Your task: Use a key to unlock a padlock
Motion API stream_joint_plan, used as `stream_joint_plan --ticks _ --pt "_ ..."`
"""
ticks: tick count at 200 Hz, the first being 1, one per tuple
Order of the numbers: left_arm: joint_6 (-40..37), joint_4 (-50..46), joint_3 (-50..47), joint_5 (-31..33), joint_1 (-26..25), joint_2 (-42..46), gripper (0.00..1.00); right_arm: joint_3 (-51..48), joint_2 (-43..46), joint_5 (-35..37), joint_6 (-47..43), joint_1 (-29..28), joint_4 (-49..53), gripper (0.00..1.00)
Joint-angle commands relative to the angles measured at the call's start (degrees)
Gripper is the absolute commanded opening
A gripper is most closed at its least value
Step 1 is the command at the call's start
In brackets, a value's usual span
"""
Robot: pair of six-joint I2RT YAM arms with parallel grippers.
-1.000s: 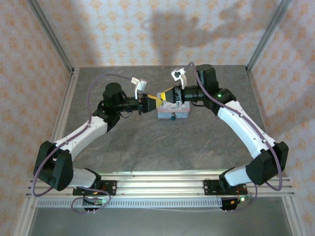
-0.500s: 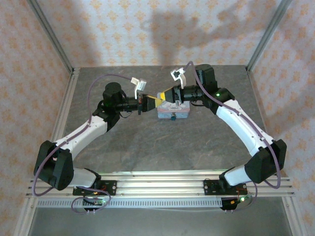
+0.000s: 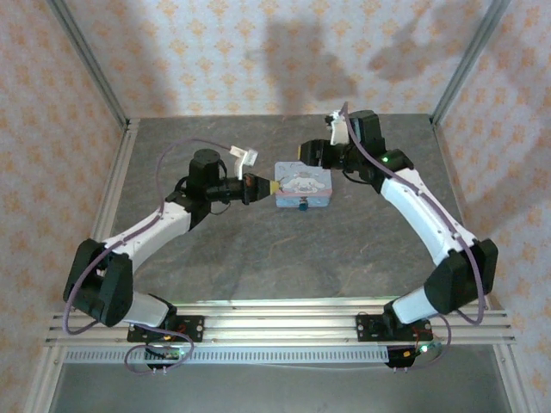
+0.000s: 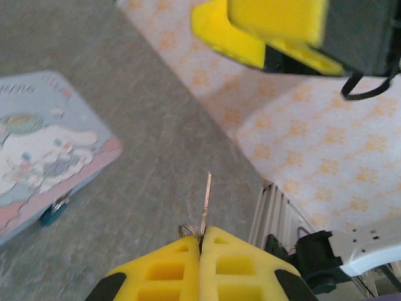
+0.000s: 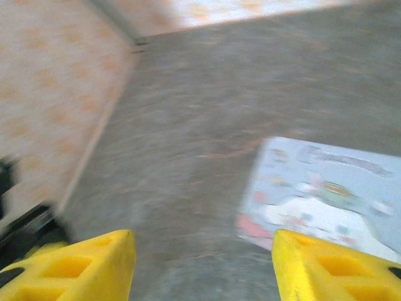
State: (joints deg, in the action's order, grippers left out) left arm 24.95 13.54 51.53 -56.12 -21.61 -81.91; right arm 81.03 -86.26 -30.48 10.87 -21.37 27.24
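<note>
top camera looks down from behind; both close wrist cameras share the tin box.

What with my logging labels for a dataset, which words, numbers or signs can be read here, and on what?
Curly writing along the top of the tin box's lid, above the cartoon drawing: too blurred to read in either wrist view, too small from the top camera.
No other words, numbers or signs can be read.
</note>
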Motion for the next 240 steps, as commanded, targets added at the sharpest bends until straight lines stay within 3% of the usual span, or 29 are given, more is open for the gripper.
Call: stream_joint_plan --ticks 1,51,78,118,168,206,240 --pt "-1.4 -1.8 -2.3 5.5 0.2 -2.8 0.0 2.0 -7.0 13.1 5.7 2.3 10.8 0.58" --pt "-1.0 -0.1 -3.1 9.4 -0.4 -9.7 0.0 2.8 -17.9 17.9 8.6 3.0 11.6 0.57" --pt "-1.5 0.6 -1.1 9.4 -1.4 -14.4 0.0 2.1 -21.1 15.9 9.6 3.0 9.4 0.55" --pt "-0.7 3.0 1.5 9.6 -1.4 -20.0 0.0 -4.1 -20.0 9.1 13.1 2.8 1.8 0.51" --pt "-1.9 0.8 6.9 9.7 -0.1 -24.0 0.0 -7.5 -16.7 8.4 15.4 2.8 -0.9 0.5" --pt "-3.4 -1.5 7.6 10.8 0.5 -23.9 0.0 -9.1 -10.5 15.7 15.3 1.3 0.0 0.5" --pt "-4.6 -2.9 5.6 11.3 0.5 -21.7 0.0 -12.1 -5.8 26.9 16.2 -5.8 0.5 0.5"
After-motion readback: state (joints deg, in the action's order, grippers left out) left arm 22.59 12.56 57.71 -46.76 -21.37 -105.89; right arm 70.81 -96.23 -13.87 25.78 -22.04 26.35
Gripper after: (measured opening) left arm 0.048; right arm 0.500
